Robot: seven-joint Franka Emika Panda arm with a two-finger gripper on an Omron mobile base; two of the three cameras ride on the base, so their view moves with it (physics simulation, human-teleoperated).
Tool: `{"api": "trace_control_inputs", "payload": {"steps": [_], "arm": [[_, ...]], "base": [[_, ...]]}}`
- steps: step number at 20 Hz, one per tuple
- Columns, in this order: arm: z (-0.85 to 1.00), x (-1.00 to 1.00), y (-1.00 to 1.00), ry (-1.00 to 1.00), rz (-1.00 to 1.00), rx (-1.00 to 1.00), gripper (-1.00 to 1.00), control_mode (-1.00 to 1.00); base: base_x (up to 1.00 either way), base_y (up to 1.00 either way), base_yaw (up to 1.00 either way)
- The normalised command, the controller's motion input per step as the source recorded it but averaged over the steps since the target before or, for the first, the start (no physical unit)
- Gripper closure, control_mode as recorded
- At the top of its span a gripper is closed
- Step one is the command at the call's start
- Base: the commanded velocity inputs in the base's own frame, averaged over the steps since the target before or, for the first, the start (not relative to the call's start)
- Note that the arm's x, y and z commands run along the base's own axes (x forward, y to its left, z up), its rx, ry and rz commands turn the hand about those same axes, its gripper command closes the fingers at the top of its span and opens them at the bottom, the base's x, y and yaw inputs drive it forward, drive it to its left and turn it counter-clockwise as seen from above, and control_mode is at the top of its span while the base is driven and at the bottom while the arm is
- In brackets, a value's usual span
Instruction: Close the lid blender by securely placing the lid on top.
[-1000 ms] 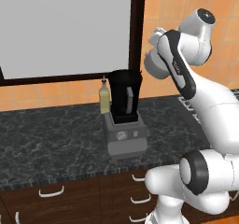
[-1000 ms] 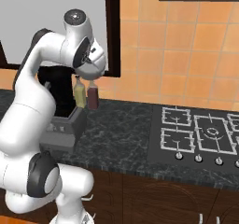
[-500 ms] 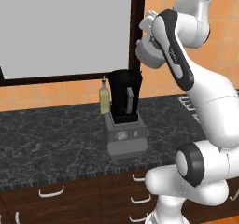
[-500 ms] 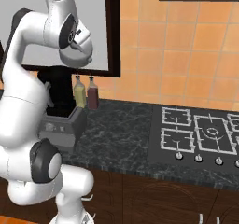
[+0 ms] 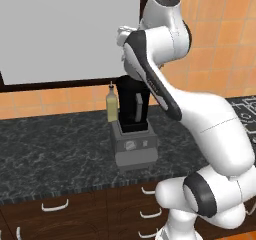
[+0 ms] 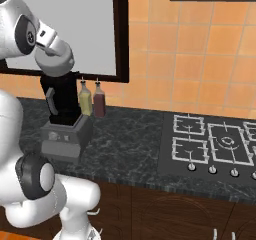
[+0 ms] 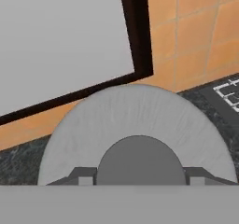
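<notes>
A: While the arm reached over the blender (image 5: 134, 109), how was the claw (image 7: 140, 181) set?

B: Clamped on the lid's (image 7: 135, 125) knob, a finger (image 7: 81, 176) at each side. Lid sat tilted above the black jar; contact with the rim could not be told.

A: Neighbours?

B: Yellowish bottle (image 5: 112, 104) just beside the jar, dark red bottle (image 6: 99, 101) next along the counter (image 5: 50, 149).

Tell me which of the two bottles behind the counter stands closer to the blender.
The yellowish bottle, right beside the blender; the dark red bottle stands on its far side, toward the stove.
</notes>
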Motion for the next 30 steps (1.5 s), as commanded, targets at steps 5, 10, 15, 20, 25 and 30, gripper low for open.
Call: {"api": "trace_control_inputs", "payload": {"steps": [5, 10, 15, 20, 25, 30], "arm": [[0.35, 0.04, 0.67, 0.06, 0.0, -0.42, 1.0, -1.0], [-0.04, 0.21, 0.0, 0.21, 0.0, 0.0, 1.0, -1.0], [-0.01, 0.04, 0.0, 0.18, 0.0, 0.02, 1.0, -1.0], [-0.06, 0.38, 0.0, 0.05, 0.0, 0.08, 1.0, -1.0], [0.0, 0.75, 0.0, 0.01, -0.01, 0.07, 1.0, -1.0], [-0.08, 0.65, -0.1, 0.0, 0.0, 0.02, 1.0, -1.0]], "base": [[0.0, 0.0, 0.0], [0.0, 0.0, 0.0], [0.0, 0.0, 0.0], [0.0, 0.0, 0.0], [0.0, 0.0, 0.0], [0.0, 0.0, 0.0]]}}
